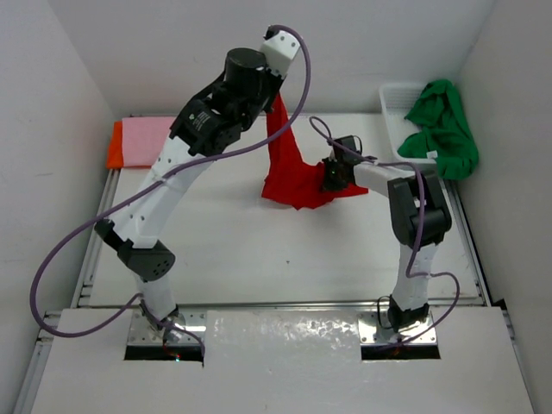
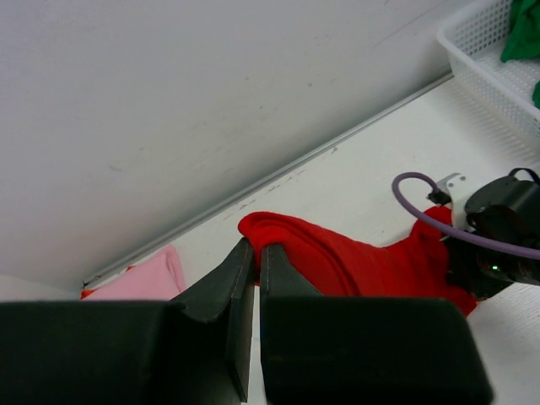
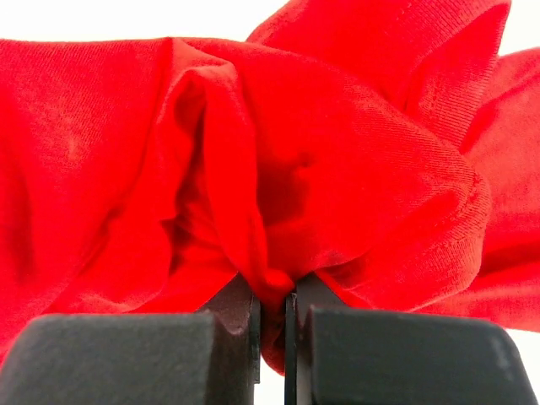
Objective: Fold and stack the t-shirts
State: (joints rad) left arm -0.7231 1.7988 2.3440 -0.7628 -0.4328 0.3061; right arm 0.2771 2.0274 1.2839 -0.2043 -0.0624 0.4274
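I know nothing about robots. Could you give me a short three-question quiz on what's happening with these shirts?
1. True or false: the left gripper and the right gripper are both shut on the red t-shirt.
2. Where is the green t-shirt? A) in the right gripper B) draped over the white basket C) in the left gripper
3. Fill in: beside the folded pink t-shirt, a ___ one peeks out.
Key: 1 true; 2 B; 3 orange t-shirt.
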